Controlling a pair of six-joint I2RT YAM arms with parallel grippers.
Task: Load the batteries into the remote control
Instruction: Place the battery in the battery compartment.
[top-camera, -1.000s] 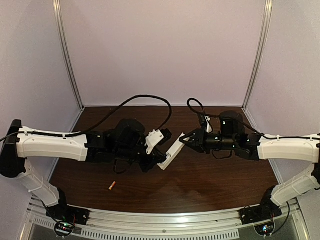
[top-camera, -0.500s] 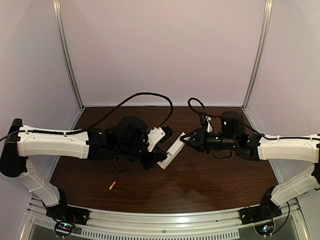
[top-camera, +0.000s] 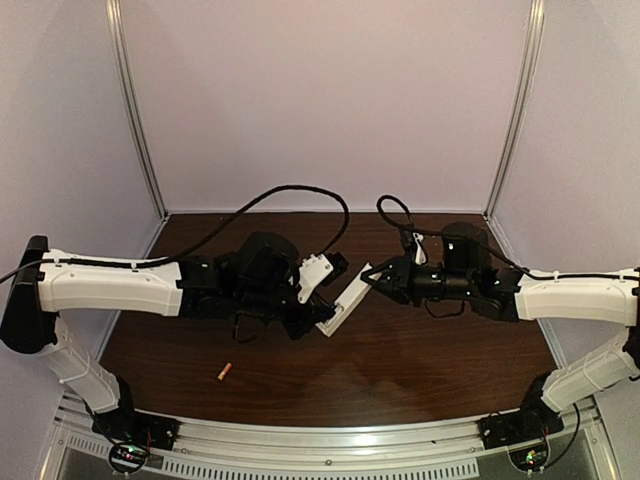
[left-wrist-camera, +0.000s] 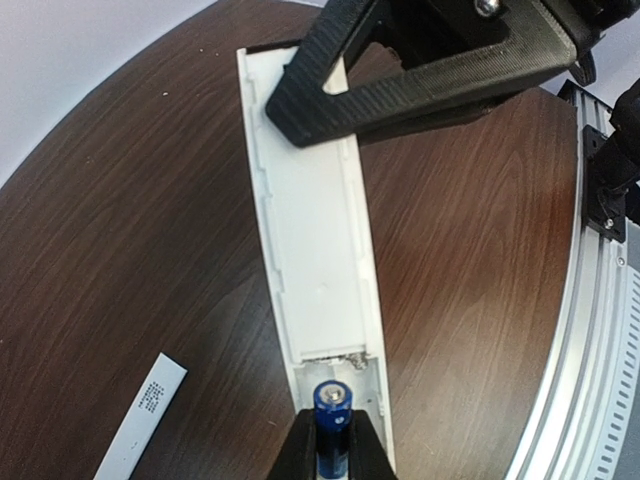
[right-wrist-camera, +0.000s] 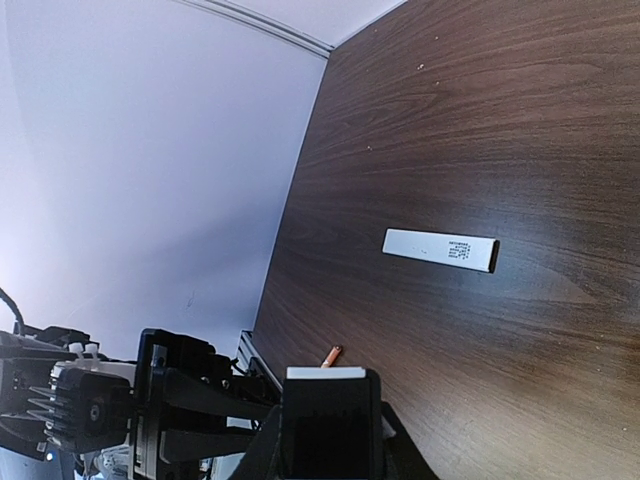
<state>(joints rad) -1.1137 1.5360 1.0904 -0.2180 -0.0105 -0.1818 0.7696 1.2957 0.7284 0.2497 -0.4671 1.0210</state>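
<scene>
Your table (top-camera: 430, 370) is dark wood, and both arms reach in to meet at the remote (left-wrist-camera: 315, 230) near its middle.

The right gripper (top-camera: 372, 282) is clamped on the remote's far end, one ribbed black finger lying across the white body in the left wrist view. The remote looks tilted in the top view; you can't tell whether its low end touches the table.

The left gripper (left-wrist-camera: 333, 445) is at the remote's other end, jaws closed on the blue battery (left-wrist-camera: 333, 400).

The remote's open side faces the left wrist camera: a long white recess with small metal contacts at the end next to the left gripper.

The cover (right-wrist-camera: 440, 248), a thin flat white strip with small print at one end, lies on the table off to one side of the remote, apart from it.

The blue battery stands end-on over the remote's near end, just past those contacts; contact with the remote can't be judged.

The orange battery (top-camera: 224, 370) lies on the table, well apart from the remote, toward the left arm's base.
</scene>
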